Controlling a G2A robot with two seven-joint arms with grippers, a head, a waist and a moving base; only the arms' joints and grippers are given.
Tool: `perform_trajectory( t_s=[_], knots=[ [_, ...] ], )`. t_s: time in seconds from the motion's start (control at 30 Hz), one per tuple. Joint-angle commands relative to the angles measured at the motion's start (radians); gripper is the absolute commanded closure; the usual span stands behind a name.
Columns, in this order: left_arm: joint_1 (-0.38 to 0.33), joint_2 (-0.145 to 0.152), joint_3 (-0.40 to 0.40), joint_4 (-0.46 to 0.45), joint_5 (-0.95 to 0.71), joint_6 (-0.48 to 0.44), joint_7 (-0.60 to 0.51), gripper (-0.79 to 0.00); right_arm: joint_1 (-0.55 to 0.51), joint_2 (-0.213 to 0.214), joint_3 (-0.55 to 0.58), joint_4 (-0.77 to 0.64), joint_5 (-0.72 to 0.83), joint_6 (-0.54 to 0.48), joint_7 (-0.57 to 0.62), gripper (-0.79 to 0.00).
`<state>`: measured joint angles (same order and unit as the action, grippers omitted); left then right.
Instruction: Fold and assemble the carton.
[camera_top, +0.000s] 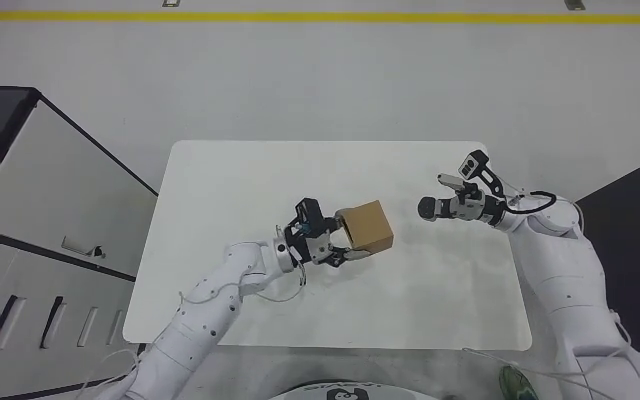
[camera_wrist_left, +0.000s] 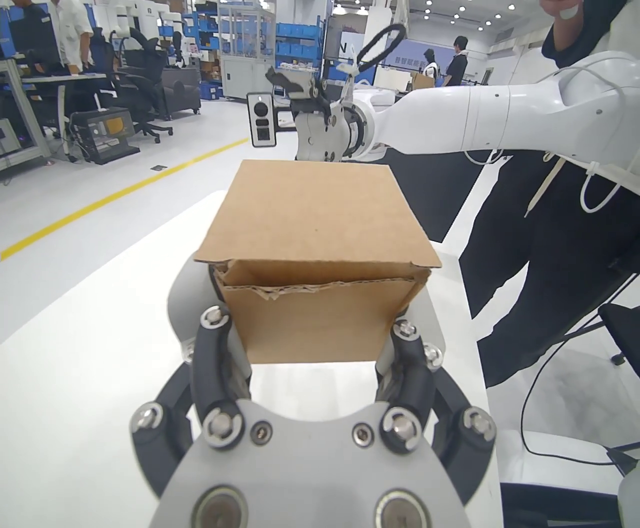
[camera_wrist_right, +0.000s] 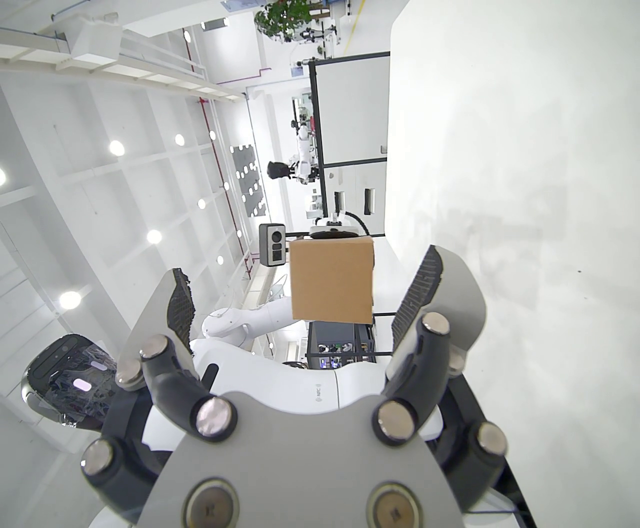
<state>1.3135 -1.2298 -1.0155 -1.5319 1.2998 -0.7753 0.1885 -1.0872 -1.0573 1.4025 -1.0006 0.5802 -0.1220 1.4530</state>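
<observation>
Left jaws are clamped on the carton, one on each side of its near end, so it's just cardboard in the grip w/ nothing else backing it up. Carton looks lifted off the desk, roughly over the middle, and the brown box shape is mostly squared up. The end facing the left wrist isn't closed tho: a flap sits tucked inward w/ a ragged corrugated edge. Right jaws are spread wide, holding nothing, well apart from the carton and pointed at its far face.

What could go wrong, imo: the grip is on the open end, i.e. the weakest part. Squeezing harder prob caves the walls in, and squeezing softer lets the box pivot or drop. If the right jaws come in and shove a flap, there's no desk underneath to push against, so the carton could twist out of the left jaws. That ragged edge may also snag when a flap gets tucked.
</observation>
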Motion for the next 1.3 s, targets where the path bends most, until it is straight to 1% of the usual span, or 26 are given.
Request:
perform_trajectory(
  t_s=[0.0,0.23,0.37,0.5,1.03,1.13,1.27],
  knots=[
    [0.009,0.01,-0.035,-0.072,-0.014,-0.018,-0.044,0.0,0.0,0.0,0.0,0.0,0.0,0.0,0.0,-0.785],
    [0.037,0.043,-0.174,-0.306,-0.09,-0.068,-0.232,0.0,0.0,0.0,0.0,0.0,0.0,0.0,0.0,-0.785],
    [0.031,0.057,-0.241,-0.411,-0.116,-0.093,-0.318,0.0,0.0,0.0,0.0,0.0,0.0,0.0,0.0,-0.785],
    [0.019,0.069,-0.281,-0.51,-0.107,-0.129,-0.396,0.0,0.0,0.0,0.0,0.0,0.0,0.0,0.0,-0.785],
    [0.014,0.07,-0.283,-0.524,-0.101,-0.122,-0.399,0.0,0.0,0.0,0.0,0.0,0.0,0.0,0.0,-0.785],
    [-0.045,0.072,-0.299,-0.552,-0.095,-0.15,-0.377,0.0,0.0,0.0,0.0,0.0,0.0,0.0,0.0,-0.785],
    [-0.154,0.076,-0.316,-0.536,-0.131,-0.204,-0.365,0.0,0.0,0.0,0.0,0.0,0.0,0.0,0.0,-0.785]
  ],
)
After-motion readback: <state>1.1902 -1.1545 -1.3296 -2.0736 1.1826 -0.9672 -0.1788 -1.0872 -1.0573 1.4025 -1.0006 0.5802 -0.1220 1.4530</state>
